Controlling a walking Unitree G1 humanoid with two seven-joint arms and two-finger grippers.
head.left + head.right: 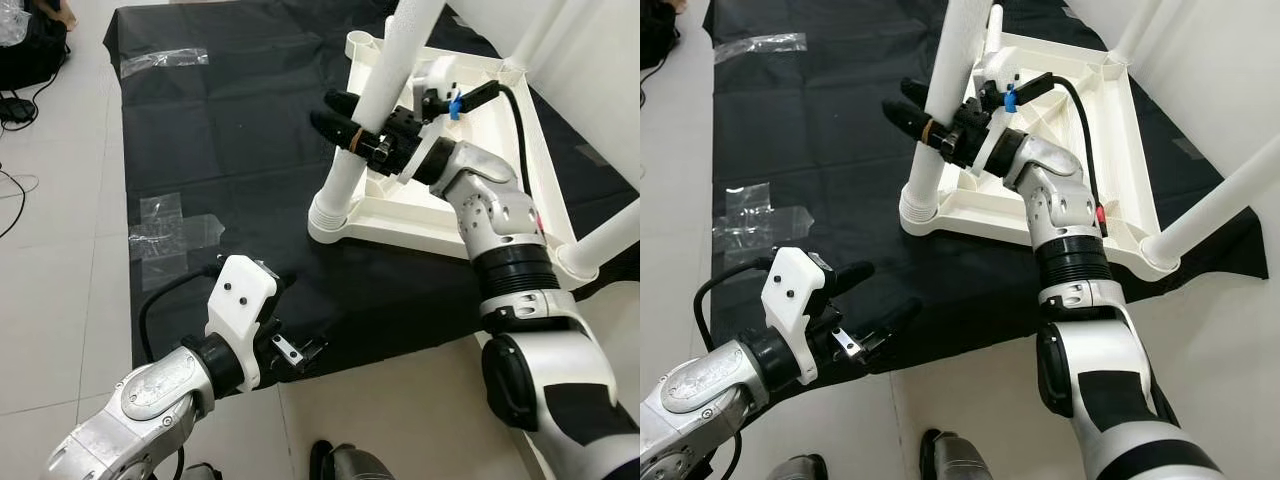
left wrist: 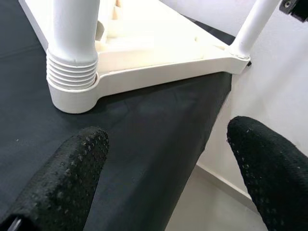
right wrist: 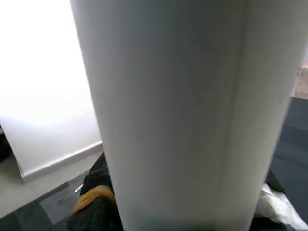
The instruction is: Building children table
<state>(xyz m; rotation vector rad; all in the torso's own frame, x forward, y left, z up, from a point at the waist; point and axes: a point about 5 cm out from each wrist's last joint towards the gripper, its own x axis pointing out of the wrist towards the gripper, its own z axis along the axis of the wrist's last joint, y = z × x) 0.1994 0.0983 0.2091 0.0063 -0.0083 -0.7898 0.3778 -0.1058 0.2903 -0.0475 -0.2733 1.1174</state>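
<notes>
The white children table (image 1: pixel 470 150) lies upside down on a black sheet (image 1: pixel 230 130) over a raised table, with its legs pointing up. The right gripper (image 1: pixel 345 125) is closed around the near-left leg (image 1: pixel 375 110), a bit above its threaded base. The left gripper (image 1: pixel 865 300) hovers low over the sheet's near edge, with its fingers (image 2: pixel 72 178) wide apart and holding nothing.

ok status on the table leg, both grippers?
Right gripper shut on table leg, seated in upturned tabletop. Left gripper open, hovering over black mat. No obstruction seen.
</notes>
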